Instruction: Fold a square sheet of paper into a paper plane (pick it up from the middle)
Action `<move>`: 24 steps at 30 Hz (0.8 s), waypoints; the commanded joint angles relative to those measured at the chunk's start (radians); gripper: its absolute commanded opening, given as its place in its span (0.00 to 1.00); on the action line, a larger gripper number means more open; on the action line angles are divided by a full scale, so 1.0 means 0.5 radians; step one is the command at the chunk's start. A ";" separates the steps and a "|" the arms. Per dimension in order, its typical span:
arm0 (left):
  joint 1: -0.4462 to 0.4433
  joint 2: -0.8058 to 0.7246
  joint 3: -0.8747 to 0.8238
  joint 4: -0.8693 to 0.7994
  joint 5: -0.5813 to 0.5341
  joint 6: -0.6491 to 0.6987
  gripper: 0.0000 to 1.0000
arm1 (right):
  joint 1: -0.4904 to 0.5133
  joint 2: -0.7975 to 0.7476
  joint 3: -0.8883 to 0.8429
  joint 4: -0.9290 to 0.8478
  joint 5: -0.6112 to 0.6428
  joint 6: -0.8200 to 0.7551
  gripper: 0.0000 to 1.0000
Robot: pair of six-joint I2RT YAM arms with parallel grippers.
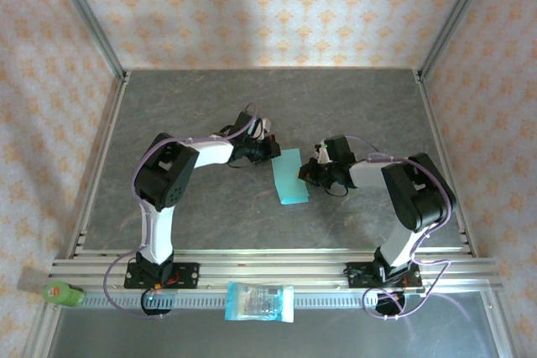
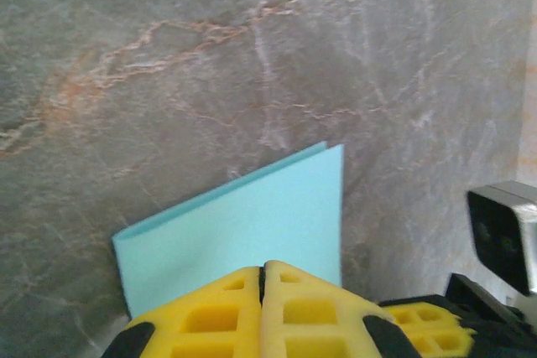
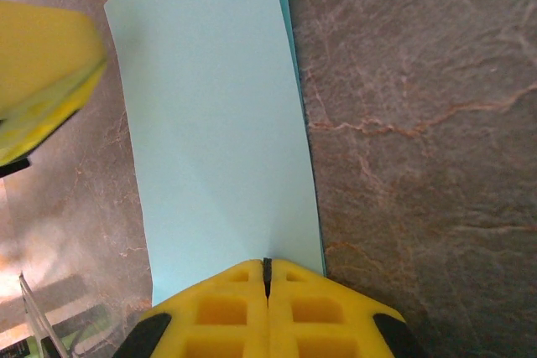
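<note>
- Looking down on the square sheet of paper [image 1: 290, 179], light teal-blue, lying near the middle of the grey tabletop [image 1: 252, 98], between the two arms.
- Seeing it folded over into a long shape, with two layers showing along one edge in both wrist views.
- Holding the left pincer [image 1: 270, 150] with its yellow fingers [image 2: 218, 308] squeezed tight together, no gap, tips right at the far left corner of the paper.
- Holding the right pincer [image 1: 309, 172] squeezed together too, tips right at the paper's right edge.
- Not being able to tell, for either pincer, whether pinching the paper or just touching it.
- Spotting, from the right wrist, the left pincer's yellow finger just beside the paper's far end.
- Noticing a blue-and-white packet [image 1: 260, 302] lying on the rail [image 1: 352, 300] at the near edge, and a small green thing [image 1: 63, 293] at the near left corner, both well apart from the paper.
</note>
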 commanded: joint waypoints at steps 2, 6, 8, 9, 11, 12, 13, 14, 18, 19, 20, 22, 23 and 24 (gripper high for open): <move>0.051 0.125 0.089 -0.010 -0.032 0.013 0.00 | -0.020 0.108 -0.119 -0.411 0.244 -0.015 0.00; 0.121 0.182 0.119 -0.054 -0.120 0.011 0.00 | -0.019 0.121 -0.117 -0.411 0.239 -0.016 0.00; 0.158 0.186 0.118 -0.070 -0.156 0.010 0.00 | -0.021 0.116 -0.116 -0.408 0.235 -0.013 0.00; 0.177 0.184 0.117 -0.078 -0.171 0.011 0.00 | -0.019 0.115 -0.122 -0.408 0.234 -0.013 0.00; 0.201 0.175 0.120 -0.090 -0.184 0.010 0.00 | -0.020 0.111 -0.124 -0.404 0.231 -0.012 0.00; 0.209 0.168 0.126 -0.093 -0.187 0.010 0.00 | -0.020 0.111 -0.125 -0.402 0.233 -0.010 0.00; 0.212 0.154 0.135 -0.108 -0.188 0.014 0.00 | -0.019 0.111 -0.127 -0.403 0.231 -0.009 0.00; 0.212 0.138 0.142 -0.118 -0.196 0.019 0.00 | -0.021 0.111 -0.129 -0.399 0.229 -0.009 0.00; 0.211 0.050 0.121 -0.114 -0.207 0.001 0.00 | -0.020 0.107 -0.136 -0.393 0.226 -0.007 0.00; 0.207 0.015 0.107 -0.109 -0.200 -0.003 0.00 | -0.022 0.105 -0.137 -0.392 0.225 -0.007 0.00; 0.201 -0.014 0.090 -0.107 -0.201 -0.008 0.00 | -0.020 0.102 -0.137 -0.392 0.225 -0.005 0.00; 0.177 -0.099 0.050 -0.098 -0.205 -0.015 0.00 | -0.019 0.093 -0.139 -0.389 0.228 -0.003 0.00; 0.152 -0.145 0.027 -0.094 -0.208 -0.021 0.00 | -0.019 0.095 -0.138 -0.389 0.228 -0.002 0.00; 0.122 -0.189 -0.004 -0.084 -0.205 -0.028 0.00 | -0.021 0.090 -0.137 -0.392 0.229 -0.003 0.00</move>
